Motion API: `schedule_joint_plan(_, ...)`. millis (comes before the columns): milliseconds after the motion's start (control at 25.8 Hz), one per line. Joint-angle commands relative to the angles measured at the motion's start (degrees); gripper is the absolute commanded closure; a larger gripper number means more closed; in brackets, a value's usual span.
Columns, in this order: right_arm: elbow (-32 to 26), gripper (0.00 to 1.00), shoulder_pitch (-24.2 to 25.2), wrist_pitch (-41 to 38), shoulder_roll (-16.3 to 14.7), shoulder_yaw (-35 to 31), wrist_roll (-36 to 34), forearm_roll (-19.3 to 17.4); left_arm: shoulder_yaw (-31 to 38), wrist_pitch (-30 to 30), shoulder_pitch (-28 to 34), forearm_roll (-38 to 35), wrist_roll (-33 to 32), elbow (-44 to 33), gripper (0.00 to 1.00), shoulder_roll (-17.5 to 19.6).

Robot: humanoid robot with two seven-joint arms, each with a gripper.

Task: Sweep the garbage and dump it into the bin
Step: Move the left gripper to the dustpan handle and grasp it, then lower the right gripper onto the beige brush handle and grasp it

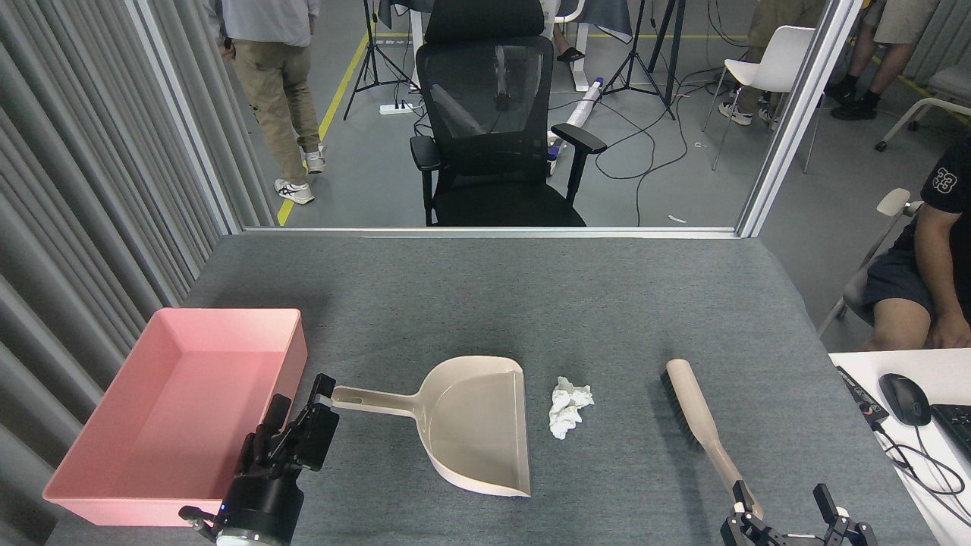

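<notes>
The garbage (569, 406), a small crumpled white tissue wad, lies on the grey table just right of the beige dustpan (474, 425). The pan's open mouth faces the wad and its handle points left. The pink bin (292, 356) stands at the table's left edge. My left gripper (298, 398) is open and turned side-on, its fingers well above the table, short of the dustpan handle, holding nothing. A beige brush (694, 406) lies to the right of the tissue. My right gripper (785, 512) is open at the bottom edge, by the brush handle's near end, partly cut off.
A white desk with a mouse (904, 398) adjoins the table at the right, with a seated person (929, 250) behind it. A black office chair (493, 114) stands beyond the table's far edge. Grey curtains hang along the left.
</notes>
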Motion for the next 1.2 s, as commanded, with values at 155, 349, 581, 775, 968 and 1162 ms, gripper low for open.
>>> schedule_joint_plan(155,3.47,0.0,-0.51,-2.96,-0.6,-2.12,-0.54,-0.23,-1.3,0.99,-0.53,10.96,-1.89,2.39,0.01,-0.39)
schedule_joint_plan(349,5.49,0.0,-2.18,-3.05,-0.16,-1.76,-0.54,-0.23,-2.18,1.43,-0.09,12.8,-1.8,4.06,0.01,-0.12)
schedule_joint_plan(581,6.9,0.0,-2.44,-3.05,-0.51,-1.76,-0.54,-0.23,-2.36,1.35,0.0,12.8,-1.8,4.23,0.01,-0.12)
schedule_joint_plan(775,9.62,0.0,-3.85,-3.14,-0.51,-1.68,-0.54,-0.06,-2.36,1.35,0.0,12.8,-1.8,4.85,0.01,-0.12)
schedule_joint_plan(968,11.47,0.0,-5.52,-3.05,-0.33,-1.41,-0.54,0.3,-2.36,1.26,0.0,12.8,-1.72,4.76,0.01,-0.12)
schedule_joint_plan(1162,12.0,0.0,-5.61,-2.78,-0.42,-0.62,-0.46,0.56,-2.27,1.26,0.0,12.8,-1.72,4.76,0.01,-0.12)
